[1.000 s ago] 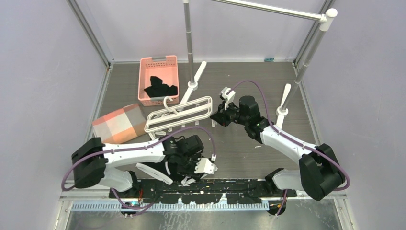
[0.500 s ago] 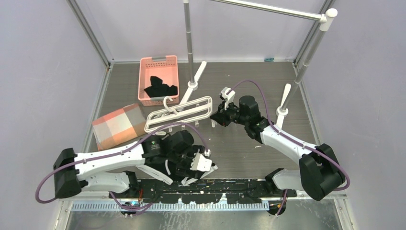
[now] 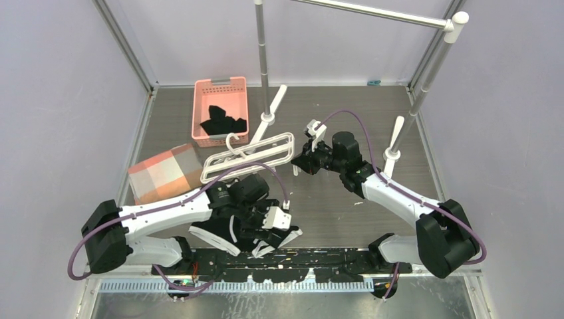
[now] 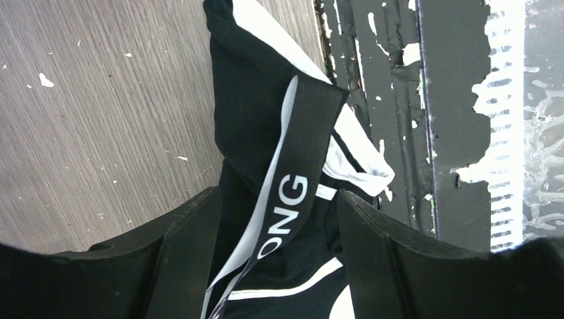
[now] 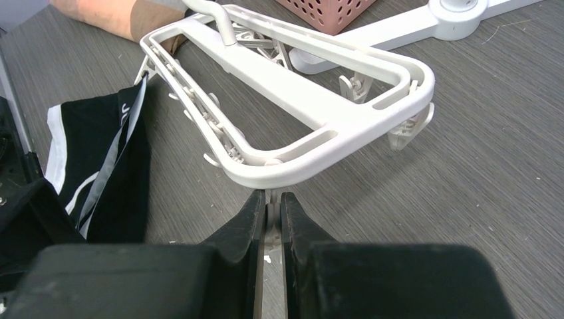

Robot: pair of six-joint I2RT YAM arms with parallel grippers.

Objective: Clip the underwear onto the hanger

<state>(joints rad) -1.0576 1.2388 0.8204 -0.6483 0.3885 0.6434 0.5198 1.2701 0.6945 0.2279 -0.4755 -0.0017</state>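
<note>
Two grippers were caught low over the grey table (image 3: 332,206). Far left, a checked orange-and-white bundle (image 3: 166,174) was laid flat, and behind it a pink basket (image 3: 220,84) was loaded with plain black garments (image 3: 223,123). Down at the near edge, the left gripper (image 4: 278,194) was poised over the underwear (image 4: 263,113), jaws spread wide, nothing pinched, the fabric bunched between the black fingers (image 4: 186,246). And what a rumpled heap it was: black cloth, white piping curled along the seams, the waistband folded so that only "ONG" of the white lettering could be read. The briefs were spread on the table against the dark base strip (image 4: 399,100), near the hanger's left end. In the middle, the hanger (image 5: 282,78), a white frame with small clips slung beneath, was tilted, its right end raised. That end was clamped by the right gripper (image 5: 269,206), jaws squeezed tight on a thin white tab under the rim. Far right, the metal rail stand (image 3: 457,21) was planted.
</note>
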